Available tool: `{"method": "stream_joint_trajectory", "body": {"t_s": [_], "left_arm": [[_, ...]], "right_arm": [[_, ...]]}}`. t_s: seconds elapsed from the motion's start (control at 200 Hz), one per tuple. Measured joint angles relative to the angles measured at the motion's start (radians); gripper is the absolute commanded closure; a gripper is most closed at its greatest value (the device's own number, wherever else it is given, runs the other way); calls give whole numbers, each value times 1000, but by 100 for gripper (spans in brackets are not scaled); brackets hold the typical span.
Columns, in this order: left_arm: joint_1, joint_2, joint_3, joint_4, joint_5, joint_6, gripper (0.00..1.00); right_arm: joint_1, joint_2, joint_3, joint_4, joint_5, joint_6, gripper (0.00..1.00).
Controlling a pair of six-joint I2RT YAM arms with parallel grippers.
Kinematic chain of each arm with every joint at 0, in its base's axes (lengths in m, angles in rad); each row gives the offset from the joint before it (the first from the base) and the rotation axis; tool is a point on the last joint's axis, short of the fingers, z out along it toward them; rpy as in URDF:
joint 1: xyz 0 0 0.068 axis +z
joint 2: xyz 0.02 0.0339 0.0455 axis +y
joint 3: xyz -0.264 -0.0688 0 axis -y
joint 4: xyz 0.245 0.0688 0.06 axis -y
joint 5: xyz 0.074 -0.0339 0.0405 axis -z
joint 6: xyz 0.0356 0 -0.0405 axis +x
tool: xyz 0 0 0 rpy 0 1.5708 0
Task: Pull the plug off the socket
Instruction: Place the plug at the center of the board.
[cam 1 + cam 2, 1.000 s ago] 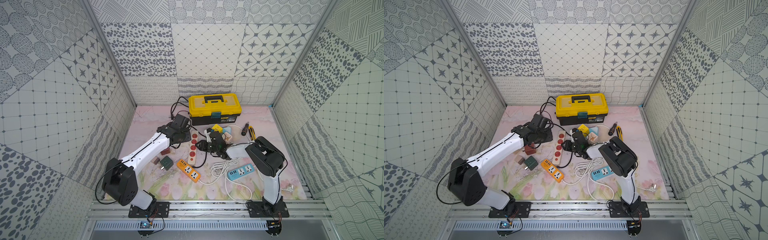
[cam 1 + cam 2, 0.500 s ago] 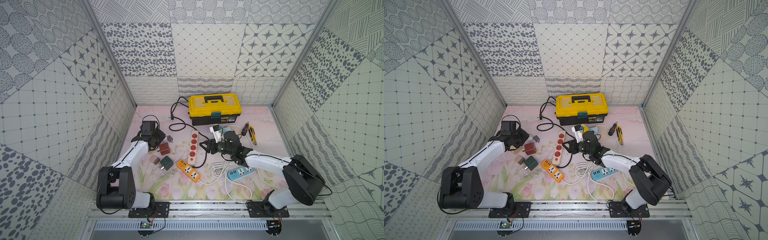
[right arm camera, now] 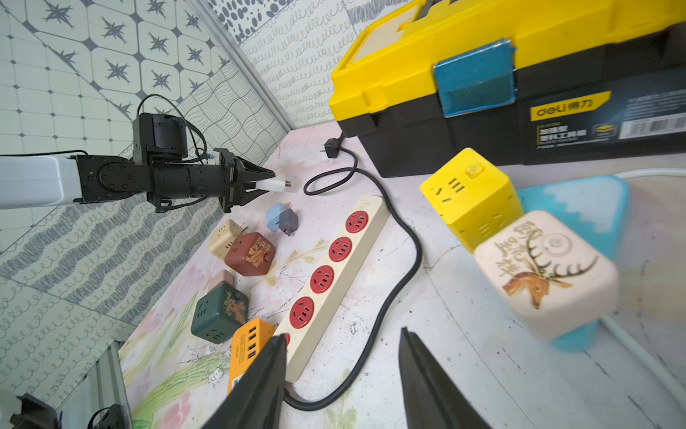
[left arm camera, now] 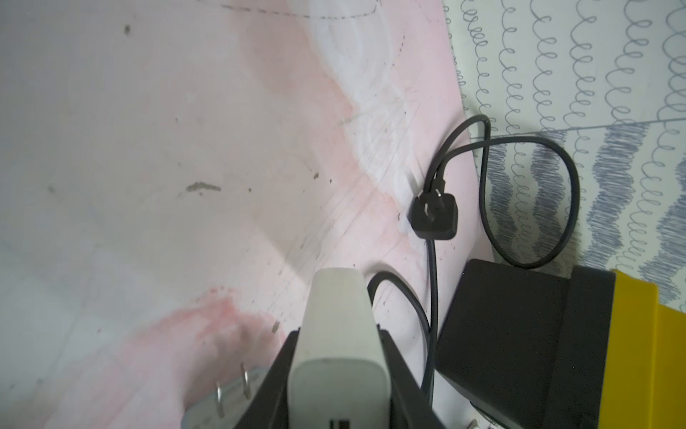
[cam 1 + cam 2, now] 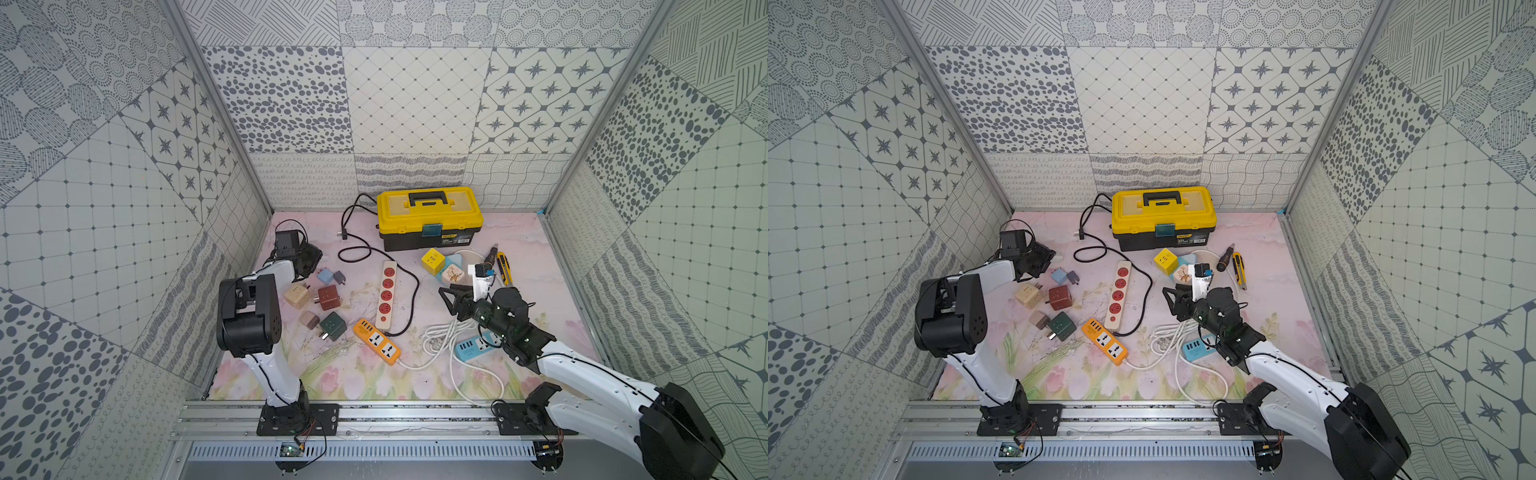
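- left gripper (image 3: 268, 182): jaws clamped on the white plug (image 3: 276, 184), prong end poking out front; held off the tabletop (image 5: 361, 374) by the left wall.
- cream power strip (image 5: 386, 297) lies mid-tabletop with all red sockets empty and the plug well apart from it, so the pull looks done.
- right gripper (image 5: 449, 298): jaws parted, nothing held; moving up and away from the strip to the right, no contact visible.
- strip's black cord (image 5: 409, 291) runs back to its own loose black plug (image 4: 434, 217) by the yellow toolbox (image 5: 430, 216); not the target.
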Motion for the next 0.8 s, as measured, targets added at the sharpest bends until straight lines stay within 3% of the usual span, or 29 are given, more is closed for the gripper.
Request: {"method": "stream_joint_trajectory", "body": {"t_s": [0.06,0.19,0.28,0.535,0.8], "left_arm": [[7,31,29,2,13,0,81],[21,83,96,-7,29,5,57],[28,105,126,-23,35,17,48],[56,89,134,-82,43,40,44],[65,-134,-11,-66,59,111,44]], "right_arm": [[-17,-33,-9,-19,5,0,46],[-58,-96,-12,-64,6,-1,46],[-93,-129,-12,-97,2,-1,46],[-161,-220,-8,-216,-15,-15,46],[-197,-230,76,-370,-44,-84,45]]}}
